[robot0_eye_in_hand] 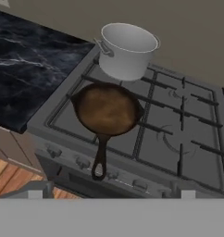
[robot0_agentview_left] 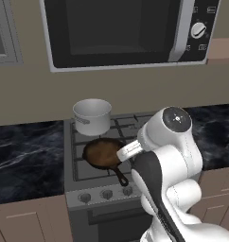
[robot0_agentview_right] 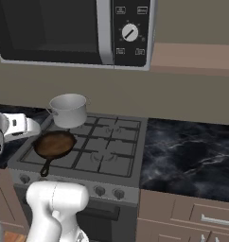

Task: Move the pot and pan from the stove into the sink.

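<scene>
Steel pot (robot0_eye_in_hand: 127, 51), cast-iron pan (robot0_eye_in_hand: 107, 109)

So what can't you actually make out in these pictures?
- Dark brown cast-iron pan: the white arm covers its right rim in the left base view.
- Round front knobs: markings too small in every view.
- Grey steel gas stove: oven door cut off at the bottom of the right base view.

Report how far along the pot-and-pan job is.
Done: nothing yet. The pot sits on the back left grate of the stove, and the pan in front of it, handle toward the knobs. In hand: nothing; the end effector is open, looking down at the pan from above. Left: carry both to the sink.
</scene>
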